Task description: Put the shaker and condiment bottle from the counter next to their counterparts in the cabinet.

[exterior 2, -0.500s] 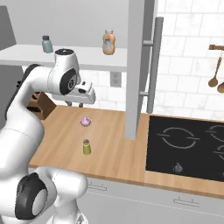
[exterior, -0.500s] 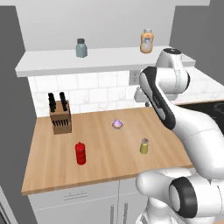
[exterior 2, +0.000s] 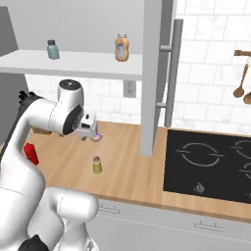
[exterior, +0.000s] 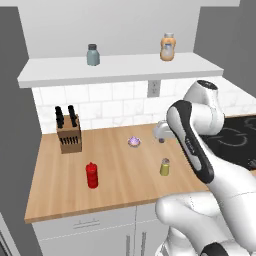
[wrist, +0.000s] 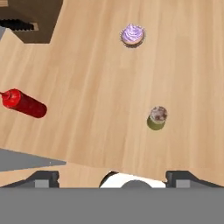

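Note:
The olive-yellow shaker (exterior: 164, 167) (exterior 2: 97, 164) (wrist: 157, 118) stands on the wooden counter (exterior: 120, 170), right of centre. Further left, toward the front edge, stands the red condiment bottle (exterior: 91, 175) (exterior 2: 31, 153) (wrist: 24, 103). My gripper (exterior: 161, 138) (exterior 2: 89, 132) (wrist: 113, 177) hangs open and empty above the counter, in front of the shaker and clear of it. Up on the white cabinet shelf (exterior: 125, 67) are the grey-teal shaker (exterior: 92, 55) (exterior 2: 52, 49) and the orange-tan bottle (exterior: 168, 46) (exterior 2: 121, 47).
A knife block (exterior: 68, 135) (wrist: 30, 17) stands at the counter's back left. A purple-frosted cupcake (exterior: 134, 142) (exterior 2: 96, 137) (wrist: 132, 35) sits near the gripper. A black cooktop (exterior 2: 211, 162) lies to the right, past a grey upright panel (exterior 2: 152, 78).
The hand has come down from near shelf height toward the counter. The shaker, bottle and cupcake have stayed put.

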Robot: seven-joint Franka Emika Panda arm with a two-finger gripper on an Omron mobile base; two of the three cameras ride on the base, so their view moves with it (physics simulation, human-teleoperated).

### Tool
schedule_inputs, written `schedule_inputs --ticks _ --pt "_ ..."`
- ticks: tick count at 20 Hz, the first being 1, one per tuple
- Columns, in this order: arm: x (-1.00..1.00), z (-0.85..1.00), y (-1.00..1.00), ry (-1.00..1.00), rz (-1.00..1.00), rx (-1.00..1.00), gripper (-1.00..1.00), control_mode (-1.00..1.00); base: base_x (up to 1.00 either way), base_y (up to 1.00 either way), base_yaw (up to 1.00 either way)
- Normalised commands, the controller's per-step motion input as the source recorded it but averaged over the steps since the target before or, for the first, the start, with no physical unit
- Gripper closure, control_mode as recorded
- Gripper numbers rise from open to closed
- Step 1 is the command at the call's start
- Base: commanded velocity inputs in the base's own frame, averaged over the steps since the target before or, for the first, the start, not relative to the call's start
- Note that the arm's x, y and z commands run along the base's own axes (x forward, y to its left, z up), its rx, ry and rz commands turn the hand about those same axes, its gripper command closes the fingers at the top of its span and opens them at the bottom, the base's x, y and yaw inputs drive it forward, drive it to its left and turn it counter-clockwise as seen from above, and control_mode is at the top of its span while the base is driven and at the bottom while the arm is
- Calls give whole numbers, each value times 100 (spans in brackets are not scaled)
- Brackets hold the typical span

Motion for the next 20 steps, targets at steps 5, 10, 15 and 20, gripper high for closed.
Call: schedule_inputs --ticks 5,10,15,20 --pt "-24 -51 63 -4 7 1 -100 -100 0 0 0" --pt "0 -20 86 -8 0 0 -100 -100 0 0 0" --pt "14 -1 93 -7 0 0 -100 -100 0 0 0" --pt "1 -12 85 1 7 0 -100 -100 0 0 0"
